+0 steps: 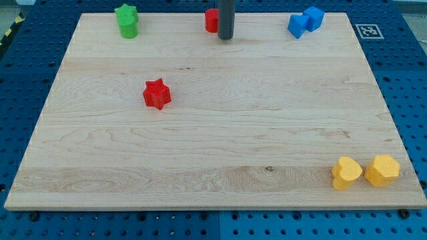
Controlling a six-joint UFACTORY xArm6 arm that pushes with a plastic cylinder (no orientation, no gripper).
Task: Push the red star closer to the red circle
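Observation:
The red star point(157, 94) lies on the wooden board point(213, 133), left of centre. The red circle point(211, 21) sits at the view's top edge of the board, partly hidden behind my rod. My tip point(225, 37) rests on the board just right of the red circle and slightly below it, seemingly touching or nearly touching it. The star is well down and to the left of both the circle and the tip.
A green block point(127, 21) stands at the top left. Two blue blocks point(305, 21) sit touching at the top right. Two yellow blocks point(365, 171) sit side by side at the bottom right corner. A blue pegboard surrounds the board.

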